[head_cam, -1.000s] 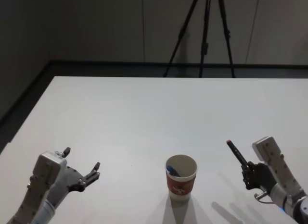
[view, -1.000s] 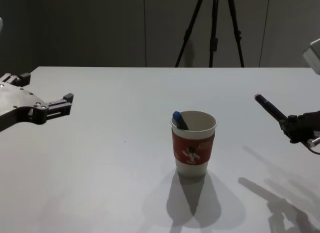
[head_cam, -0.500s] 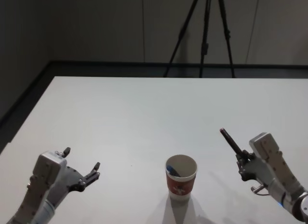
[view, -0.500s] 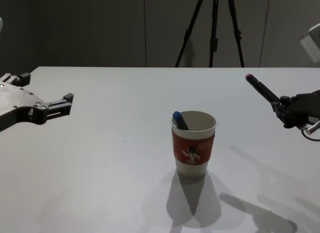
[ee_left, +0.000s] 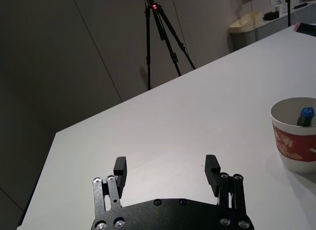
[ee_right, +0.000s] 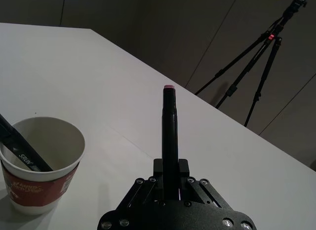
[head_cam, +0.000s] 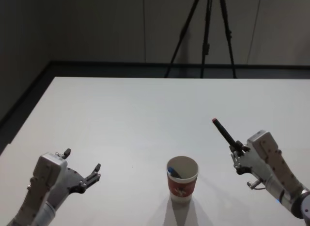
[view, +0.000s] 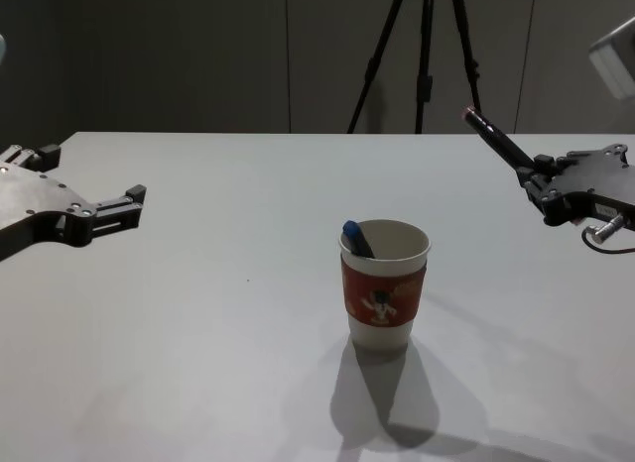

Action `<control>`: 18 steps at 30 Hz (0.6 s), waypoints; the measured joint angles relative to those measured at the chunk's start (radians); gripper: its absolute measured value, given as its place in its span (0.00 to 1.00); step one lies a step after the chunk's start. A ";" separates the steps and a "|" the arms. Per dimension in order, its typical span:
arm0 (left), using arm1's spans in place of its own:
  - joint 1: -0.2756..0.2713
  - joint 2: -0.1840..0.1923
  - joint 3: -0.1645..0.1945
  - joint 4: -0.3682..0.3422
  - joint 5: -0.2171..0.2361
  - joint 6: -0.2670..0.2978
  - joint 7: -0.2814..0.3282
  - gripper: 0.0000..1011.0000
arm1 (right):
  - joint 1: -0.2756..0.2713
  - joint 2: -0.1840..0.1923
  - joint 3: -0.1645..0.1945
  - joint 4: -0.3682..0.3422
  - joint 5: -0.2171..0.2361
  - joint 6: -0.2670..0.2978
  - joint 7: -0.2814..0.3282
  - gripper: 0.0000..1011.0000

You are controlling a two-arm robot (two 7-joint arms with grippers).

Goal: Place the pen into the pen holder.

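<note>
Right gripper (head_cam: 236,151) held aloft to the right of the pen holder (head_cam: 182,179), well apart from it, fingers (ee_right: 157,167) clenched on the lower end of a dark pen (head_cam: 223,132) with a red tip, the pen tilted up and toward the left. Pen holder stood upright on the white table (head_cam: 145,114) between the two arms, with a second, blue-capped pen (view: 356,237) already leaning inside against its rim. Left gripper (head_cam: 83,176) parked low at the left over the table, fingers spread wide and grasping nothing.
</note>
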 joint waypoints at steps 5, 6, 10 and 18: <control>0.000 0.000 0.000 0.000 0.000 0.000 0.000 0.99 | 0.012 -0.003 -0.008 0.017 0.007 -0.040 0.007 0.17; 0.000 0.000 0.000 0.000 0.000 0.000 0.000 0.99 | 0.014 -0.004 -0.009 0.021 0.009 -0.047 0.008 0.17; 0.000 0.000 0.000 0.000 0.000 0.000 0.000 0.99 | 0.027 -0.009 -0.017 0.042 0.015 -0.086 0.014 0.17; 0.000 0.000 0.000 0.000 0.000 0.000 0.000 0.99 | 0.048 -0.019 -0.032 0.079 0.022 -0.145 0.025 0.17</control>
